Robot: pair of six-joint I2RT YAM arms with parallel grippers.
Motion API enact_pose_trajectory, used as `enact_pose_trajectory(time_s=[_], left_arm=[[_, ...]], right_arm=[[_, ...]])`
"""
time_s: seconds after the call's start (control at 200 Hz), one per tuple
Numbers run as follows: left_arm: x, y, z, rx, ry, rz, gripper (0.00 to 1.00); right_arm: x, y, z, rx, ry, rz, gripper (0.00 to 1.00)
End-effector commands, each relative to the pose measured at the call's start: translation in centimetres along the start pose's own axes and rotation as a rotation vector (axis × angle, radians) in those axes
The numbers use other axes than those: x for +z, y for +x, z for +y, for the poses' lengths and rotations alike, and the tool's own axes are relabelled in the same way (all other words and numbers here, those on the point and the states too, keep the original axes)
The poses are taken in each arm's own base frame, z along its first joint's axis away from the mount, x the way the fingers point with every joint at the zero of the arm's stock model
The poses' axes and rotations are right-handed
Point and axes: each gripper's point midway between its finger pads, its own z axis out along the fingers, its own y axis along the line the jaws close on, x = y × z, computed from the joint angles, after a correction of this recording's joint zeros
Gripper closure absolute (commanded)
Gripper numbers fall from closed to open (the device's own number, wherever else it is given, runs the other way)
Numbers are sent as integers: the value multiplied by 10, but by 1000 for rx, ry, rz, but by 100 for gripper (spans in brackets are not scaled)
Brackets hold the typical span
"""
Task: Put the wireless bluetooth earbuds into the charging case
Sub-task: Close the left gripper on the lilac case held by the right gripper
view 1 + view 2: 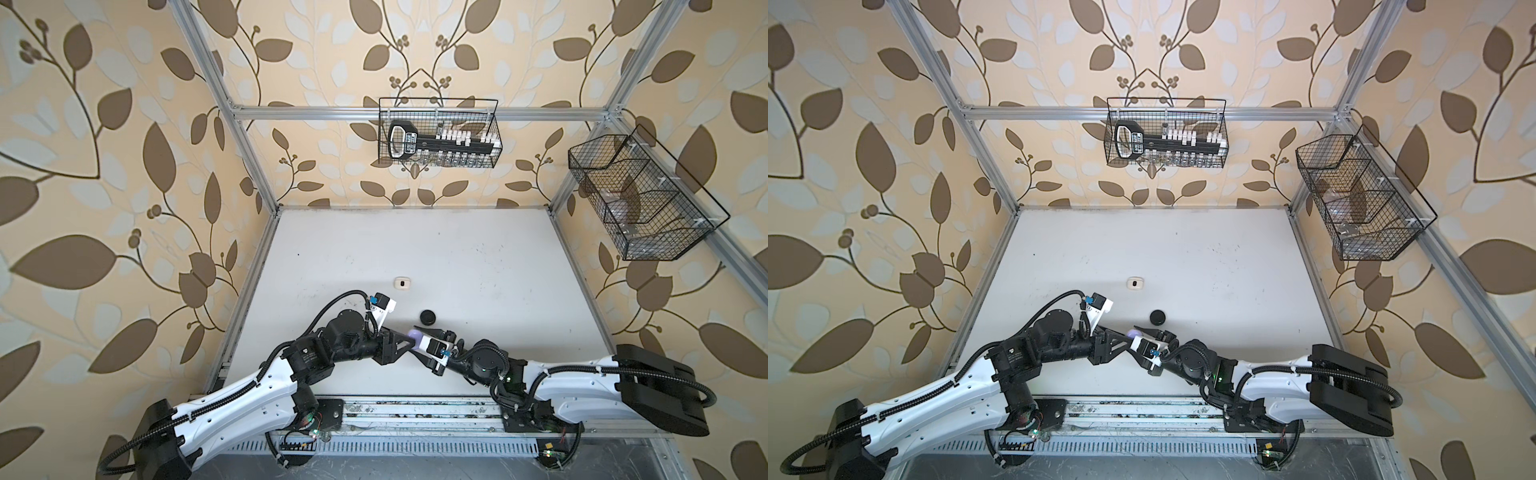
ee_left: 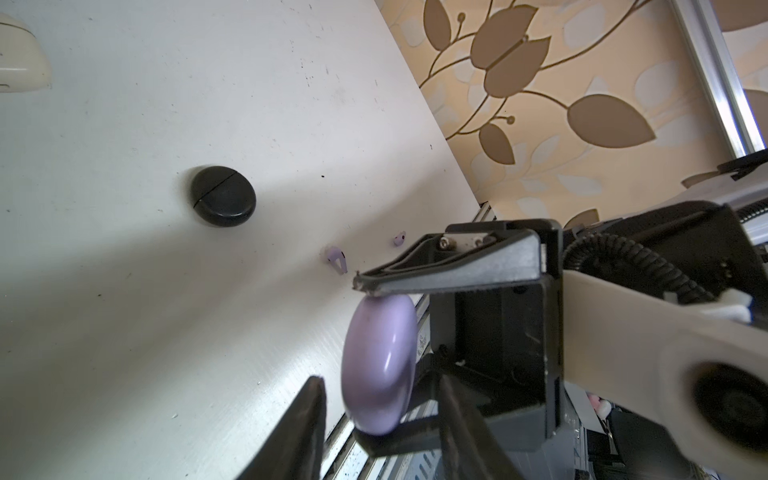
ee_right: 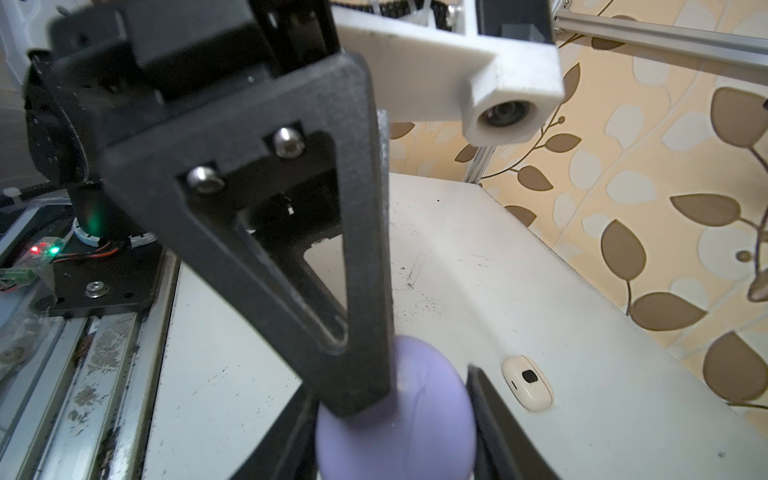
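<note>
The lavender charging case [image 2: 380, 365] hangs above the table's front edge, standing on edge with its lid down. My right gripper [image 3: 390, 415] is shut on it, one finger on its top rim and one under it. My left gripper [image 2: 380, 382] stands open astride the same case, with a narrow gap on each side. In both top views the two grippers meet at the case [image 1: 415, 333] [image 1: 1133, 333]. Two lavender earbuds [image 2: 336, 259] [image 2: 400, 239] lie loose on the table beyond the case.
A round black case [image 1: 428, 318] [image 2: 223, 196] lies closed just behind the grippers. A white case [image 1: 402, 283] [image 3: 528, 382] lies farther back. Two wire baskets [image 1: 439, 133] [image 1: 640, 199] hang on the frame. The white table [image 1: 457, 257] stretches to the back wall.
</note>
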Motion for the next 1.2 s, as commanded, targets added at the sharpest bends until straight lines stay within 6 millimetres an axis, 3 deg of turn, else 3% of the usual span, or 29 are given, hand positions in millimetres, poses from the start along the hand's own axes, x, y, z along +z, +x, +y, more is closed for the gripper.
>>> enact_pose_trajectory(time_s=[0.0,0.76,1.195], left_arm=[[-5,-9,-18,32,42,-8,57],[-5,-6,-23,33,76,1,66],[-5,-8,-24,35,80,-3,81]], right_arm=[[2,-17,3,-60,-24,-60,69],[13,-29,4,-167,-47,-78,77],[11,-29,1,-148,-66,-87,76]])
